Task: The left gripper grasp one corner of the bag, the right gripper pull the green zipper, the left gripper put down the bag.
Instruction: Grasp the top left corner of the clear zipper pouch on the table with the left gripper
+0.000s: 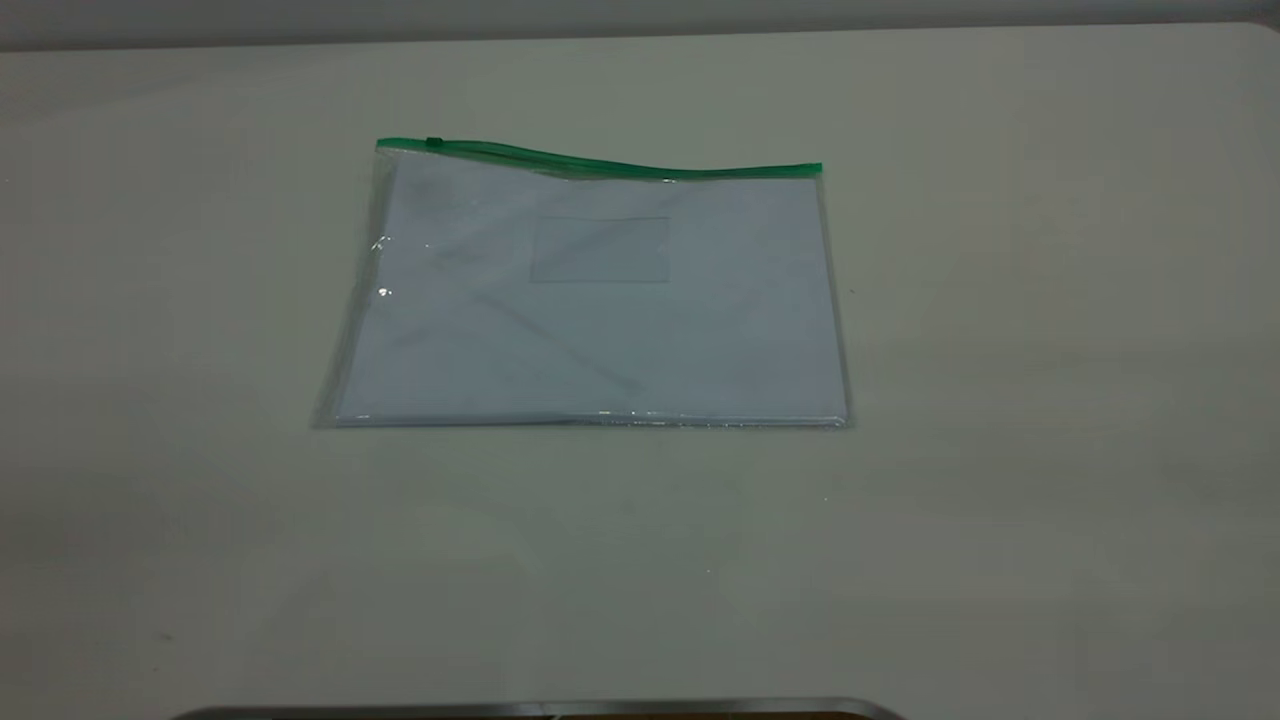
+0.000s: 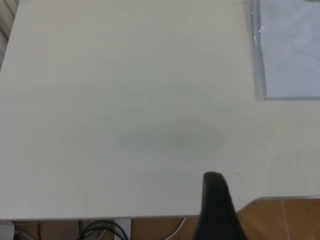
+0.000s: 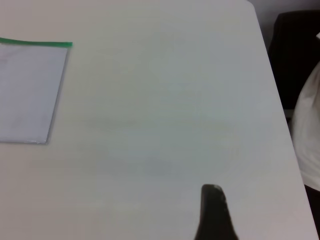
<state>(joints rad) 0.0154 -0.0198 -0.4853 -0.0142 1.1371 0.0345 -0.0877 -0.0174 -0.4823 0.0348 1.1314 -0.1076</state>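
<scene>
- One bag (image 1: 590,300) lay flat on the desk (image 1: 1000,400), nothing touching it.
- One green zipper (image 1: 600,160) ran along the bag's far long edge in the exterior view; the strip bowed slightly mid-length.
- One darker slider tab (image 1: 434,143) sat on the zipper close to the bag's left end.
- One small clear card pocket (image 1: 600,250) showed on the bag's face, just below the zipper and near mid-width.
- Two zipper-end corners were visible: left one (image 1: 380,147) and right one (image 1: 820,168), both down on the desk.
- Left tool (image 2: 217,210): only one black fingertip showed in its wrist view, above bare desk, well apart from the bag's edge (image 2: 287,50). Can't tell whether its opening was wide or narrow; it held nothing visible.
- Right tool (image 3: 215,215): same story, one black fingertip in its wrist view, well apart from the bag (image 3: 30,90) and the zipper end (image 3: 37,44). Opening can't be told.
- Neither tool appeared in the exterior view.
- One dark, metal-rimmed edge (image 1: 540,710) showed at the desk's near side, well clear of the bag.
</scene>
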